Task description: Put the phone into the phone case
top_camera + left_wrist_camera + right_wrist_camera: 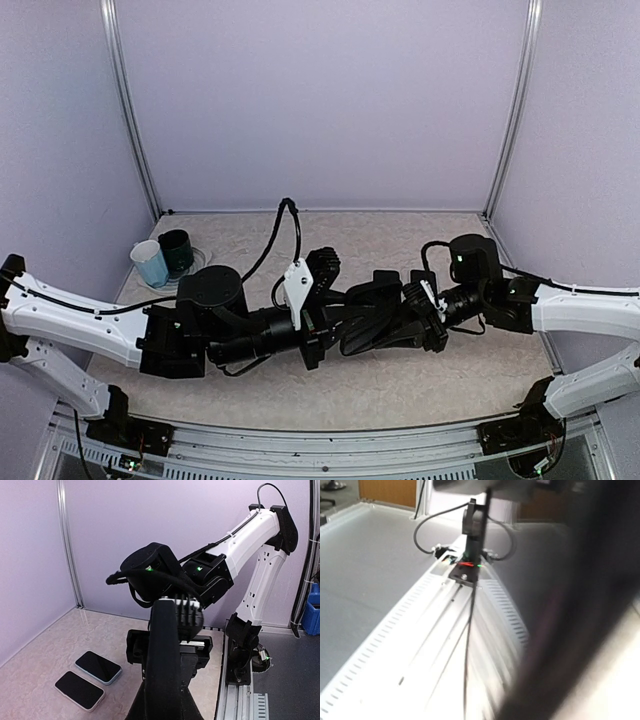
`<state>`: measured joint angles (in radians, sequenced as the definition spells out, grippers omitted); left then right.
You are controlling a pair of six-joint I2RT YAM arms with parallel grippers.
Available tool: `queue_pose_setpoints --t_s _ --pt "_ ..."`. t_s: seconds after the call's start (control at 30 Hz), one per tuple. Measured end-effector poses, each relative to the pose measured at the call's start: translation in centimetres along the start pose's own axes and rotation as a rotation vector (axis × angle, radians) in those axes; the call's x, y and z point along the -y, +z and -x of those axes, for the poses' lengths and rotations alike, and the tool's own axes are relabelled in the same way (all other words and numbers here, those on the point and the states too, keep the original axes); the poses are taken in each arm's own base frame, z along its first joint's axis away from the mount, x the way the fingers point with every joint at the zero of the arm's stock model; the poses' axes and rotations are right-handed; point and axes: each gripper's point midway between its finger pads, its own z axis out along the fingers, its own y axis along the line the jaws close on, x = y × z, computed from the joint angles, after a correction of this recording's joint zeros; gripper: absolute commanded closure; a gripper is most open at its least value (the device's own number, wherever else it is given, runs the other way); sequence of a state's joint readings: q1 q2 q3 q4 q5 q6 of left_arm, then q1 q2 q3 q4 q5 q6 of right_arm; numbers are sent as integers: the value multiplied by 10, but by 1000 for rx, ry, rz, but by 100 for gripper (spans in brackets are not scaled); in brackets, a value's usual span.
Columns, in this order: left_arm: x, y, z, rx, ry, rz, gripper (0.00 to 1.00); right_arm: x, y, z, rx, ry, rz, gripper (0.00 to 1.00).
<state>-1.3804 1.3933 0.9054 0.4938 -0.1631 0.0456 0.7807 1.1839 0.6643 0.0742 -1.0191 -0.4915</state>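
Two flat dark slabs are seen lying on the bench (pixel 40 645), in the lower left of the left wrist view, just beside each other. The slab with the pale blue rim is taken to be the phone case (pixel 98 667) and the one with the white rim to be the phone (pixel 79 690), but this cannot be told for sure. In the top view both are partly hidden under the arms. The left pincer (pixel 175 615) and the right pincer (pixel 375 332) are crossed close together in the middle of the top view. The left one is nearly closed. How wide the right one is cannot be told, and the right wrist view is too blurred to help. The phone is likely stiff, thin, smooth and slippery, and its glass could be cracked. It is best taken by its two long edges. The case is probably bendy and light, so it may need to be held down while the phone is pushed in.
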Motion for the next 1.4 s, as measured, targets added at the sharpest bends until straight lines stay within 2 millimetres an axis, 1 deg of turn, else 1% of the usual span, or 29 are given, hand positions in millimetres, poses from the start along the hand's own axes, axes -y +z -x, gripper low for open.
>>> queue_pose_setpoints --t_s 0.03,0.13,0.27,0.3,0.37,0.4,0.43,0.47,0.53,0.6,0.67,0.73,0.83,0.9,0.93,1.03,1.07,1.1,1.17,1.2,1.23,1.33,1.4 --pt "1 -1 1 4 -5 -7 100 0 0 1 5 -2 0 100" --pt "4 -2 0 4 1 -21 100 0 0 0 6 36 0 100" --pt "3 -3 -2 9 -1 -20 100 0 0 -1 3 45 -7 100" --pt "3 -3 -1 10 -1 -21 91 0 0 0 3 45 -10 100" --pt "4 -3 -1 12 -1 -22 59 0 -2 1 5 47 -17 100" --pt "4 -3 0 15 2 -22 47 0 -2 2 5 48 -20 100" --pt "3 -3 1 18 -1 -14 41 0 -3 3 6 46 -23 100" --pt "0 -3 3 26 -3 -5 37 -1 -3 3 7 45 -23 100" --pt "-4 -4 7 42 -5 10 34 -2 -4 5 9 47 -23 100" --pt "-7 -6 3 36 -2 20 31 -3 -6 7 11 51 -25 100" --pt "-8 -11 -12 6 3 23 27 -4 -7 10 13 53 -28 100" --pt "-5 -17 -30 -31 9 3 25 -5 -9 13 18 46 -31 100" --pt "2 -26 -55 -86 17 -40 27 -6 -10 16 22 40 -34 100" --pt "4 -27 -63 -107 19 -51 33 -5 -10 15 20 43 -36 100" --pt "4 -28 -64 -111 22 -53 38 -5 -10 15 18 46 -37 100" --pt "6 -27 -65 -115 23 -53 67 -5 -10 13 13 54 -38 100" --pt "7 -24 -66 -119 29 -54 74 -5 -10 13 12 55 -39 100" --pt "8 -20 -67 -128 36 -57 76 -5 -10 12 10 58 -39 100" --pt "11 -14 -70 -144 44 -62 71 -4 -10 12 8 59 -41 100" --pt "12 -10 -72 -153 46 -65 72 -4 -10 12 8 59 -41 100" --pt "13 -8 -73 -159 49 -69 75 -3 -10 13 8 57 -42 100" --pt "14 -6 -83 -191 51 -72 100 -2 -10 18 13 48 -44 100" --pt "11 -6 -86 -201 60 -61 100 -2 -10 16 7 52 -45 100"
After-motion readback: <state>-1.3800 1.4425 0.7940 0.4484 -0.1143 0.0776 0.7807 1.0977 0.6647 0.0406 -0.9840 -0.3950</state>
